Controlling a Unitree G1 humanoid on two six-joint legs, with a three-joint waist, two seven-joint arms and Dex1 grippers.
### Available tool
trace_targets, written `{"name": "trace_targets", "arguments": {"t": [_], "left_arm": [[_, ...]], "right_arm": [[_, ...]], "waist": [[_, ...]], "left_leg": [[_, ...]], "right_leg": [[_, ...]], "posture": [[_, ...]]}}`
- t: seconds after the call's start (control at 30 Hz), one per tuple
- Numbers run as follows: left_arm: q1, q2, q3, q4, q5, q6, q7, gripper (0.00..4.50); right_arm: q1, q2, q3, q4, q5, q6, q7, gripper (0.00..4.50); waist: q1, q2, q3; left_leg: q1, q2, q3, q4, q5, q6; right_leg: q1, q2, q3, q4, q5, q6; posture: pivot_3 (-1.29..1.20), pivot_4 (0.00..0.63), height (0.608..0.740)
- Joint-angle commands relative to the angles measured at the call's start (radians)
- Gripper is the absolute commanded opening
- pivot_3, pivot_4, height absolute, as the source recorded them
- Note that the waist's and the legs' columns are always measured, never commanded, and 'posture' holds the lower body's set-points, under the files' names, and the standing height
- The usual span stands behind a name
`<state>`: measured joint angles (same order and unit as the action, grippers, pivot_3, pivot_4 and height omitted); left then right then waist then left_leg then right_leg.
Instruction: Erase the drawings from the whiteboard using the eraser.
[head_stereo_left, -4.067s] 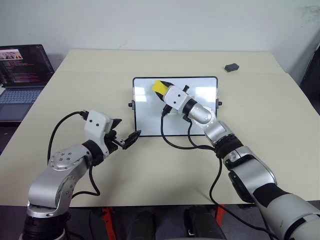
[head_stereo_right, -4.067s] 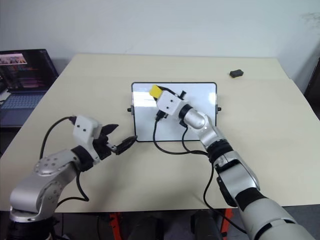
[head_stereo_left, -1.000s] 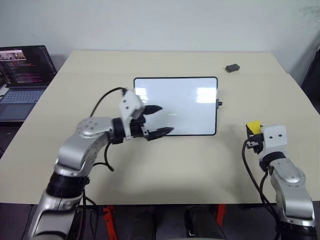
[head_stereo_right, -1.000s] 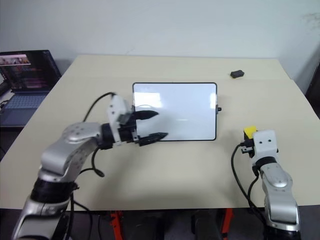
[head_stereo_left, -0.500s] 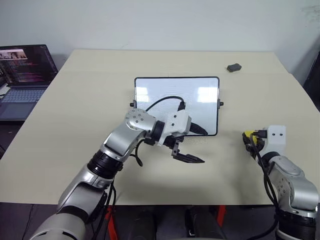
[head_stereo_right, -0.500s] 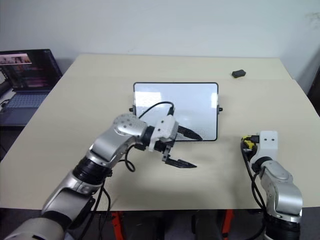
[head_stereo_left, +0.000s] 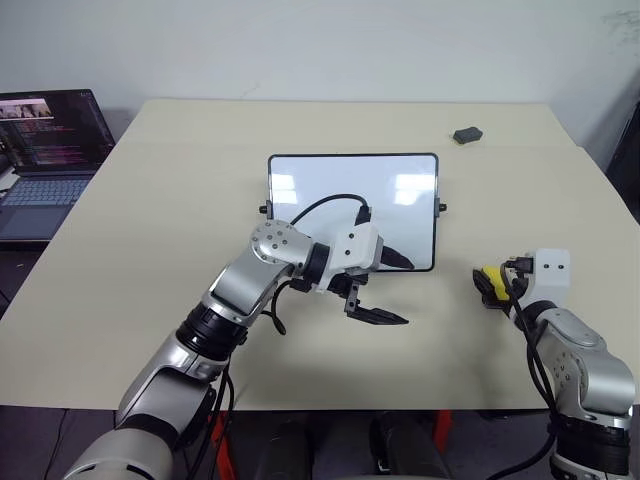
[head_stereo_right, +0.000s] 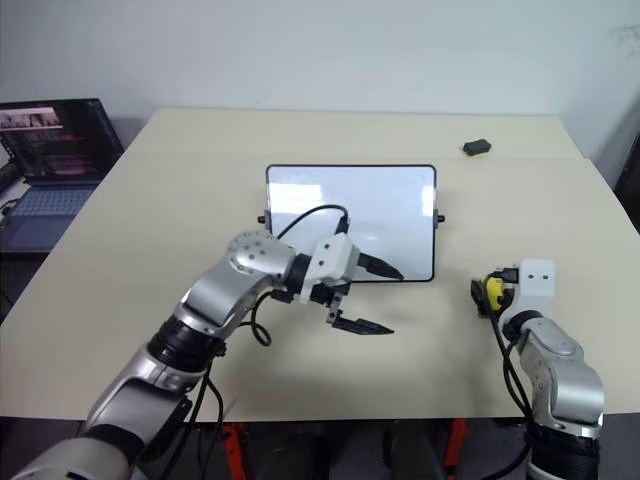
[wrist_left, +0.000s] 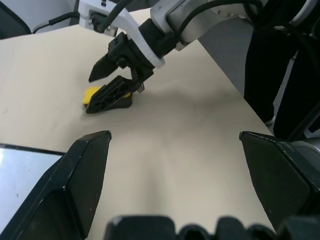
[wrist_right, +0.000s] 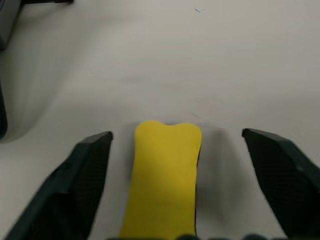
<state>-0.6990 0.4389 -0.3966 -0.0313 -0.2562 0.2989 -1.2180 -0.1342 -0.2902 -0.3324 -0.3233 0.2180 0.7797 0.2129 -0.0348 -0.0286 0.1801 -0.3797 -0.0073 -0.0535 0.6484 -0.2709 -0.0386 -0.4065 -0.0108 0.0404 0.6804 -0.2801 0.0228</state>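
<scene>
The whiteboard (head_stereo_left: 340, 195) stands upright mid-table, its surface plain white with glare; the drawings are out of view. The yellow eraser (head_stereo_left: 487, 277) lies on the table to the board's right, near the front edge. My right gripper (head_stereo_left: 484, 284) is open around it: in the right wrist view the eraser (wrist_right: 165, 175) rests between the spread fingers (wrist_right: 90, 165) with a gap on each side. My left gripper (head_stereo_left: 392, 288) hangs open and empty just in front of the board's lower right corner, pointing right toward the eraser (wrist_left: 91, 94).
A small dark grey lump (head_stereo_left: 464, 134) sits at the table's far right. An open laptop (head_stereo_left: 45, 150) stands beyond the left edge. A black cable (head_stereo_left: 325, 203) loops from my left wrist over the board. Bare tabletop (head_stereo_left: 440, 330) separates the two grippers.
The right gripper, shut on the eraser before, has opened and the eraser now lies on the table. The left arm swung right from the board's left side, then nearly stopped.
</scene>
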Motion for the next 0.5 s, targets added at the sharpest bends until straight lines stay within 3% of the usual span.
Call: {"name": "trace_targets", "arguments": {"t": [0.03,0.17,0.3,0.5], "left_arm": [[0.062,0.013,0.137,-0.095,-0.027,0.053,0.137,4.50],[0.342,-0.002,0.396,-0.313,-0.088,0.200,0.412,4.50],[0.593,-0.097,0.534,-0.482,-0.068,0.259,0.660,4.50],[0.779,-0.214,0.539,-0.549,0.024,0.191,0.874,4.50]], "right_arm": [[-0.030,0.010,-0.008,-0.090,0.014,-0.186,0.006,4.41],[0.076,0.037,0.140,-0.187,-0.051,-0.394,0.042,4.41],[0.164,0.095,0.253,-0.104,-0.093,-0.598,0.056,4.41],[0.216,0.084,0.343,0.117,-0.143,-0.863,0.136,4.41]], "waist": [[-0.004,0.000,0.000],[-0.012,0.001,-0.001],[-0.003,0.001,-0.001],[0.018,-0.001,-0.002]], "left_leg": [[0.000,0.001,0.000,0.000,0.000,0.000],[0.001,0.002,-0.002,-0.002,0.000,0.000],[0.000,0.002,-0.003,-0.002,0.000,-0.001],[0.001,-0.001,-0.002,0.005,0.000,0.000]], "right_leg": [[0.000,0.000,0.000,0.000,0.000,0.000],[0.000,-0.003,-0.001,0.000,0.000,0.000],[0.000,-0.005,-0.002,-0.001,-0.001,0.000],[0.003,-0.008,-0.002,-0.001,0.001,0.003]], "posture": [[0.00,0.150,0.740],[0.00,0.150,0.740],[0.00,0.150,0.740],[0.00,0.150,0.740]]}}
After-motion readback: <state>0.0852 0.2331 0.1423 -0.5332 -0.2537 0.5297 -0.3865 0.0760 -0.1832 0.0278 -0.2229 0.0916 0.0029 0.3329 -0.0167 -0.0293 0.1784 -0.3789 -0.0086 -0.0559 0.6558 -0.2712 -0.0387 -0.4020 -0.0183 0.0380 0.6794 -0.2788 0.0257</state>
